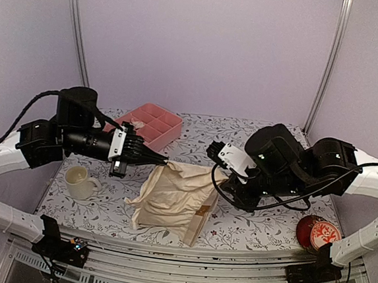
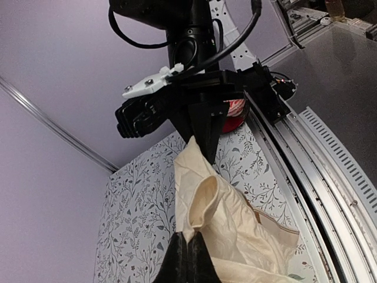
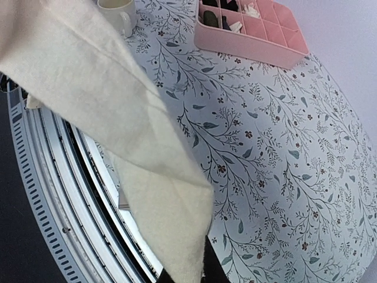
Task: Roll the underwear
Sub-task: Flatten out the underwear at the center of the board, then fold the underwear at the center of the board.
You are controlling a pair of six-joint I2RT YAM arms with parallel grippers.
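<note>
1. Your left gripper is clamped on one upper corner of the pale peach underwear, jaws tight together on the fabric.
2. Your right gripper pinches the opposite upper corner.
3. The underwear hangs spread between the two, with its lower part hanging above the floral table near the front edge.
4. The pink tray stands behind it; the cream mug sits to the left, apart from the cloth.

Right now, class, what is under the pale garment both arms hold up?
Under the lifted pale garment, the right wrist view shows flowered table. Where its lower part hangs near the front edge, anything beneath is covered.
</note>
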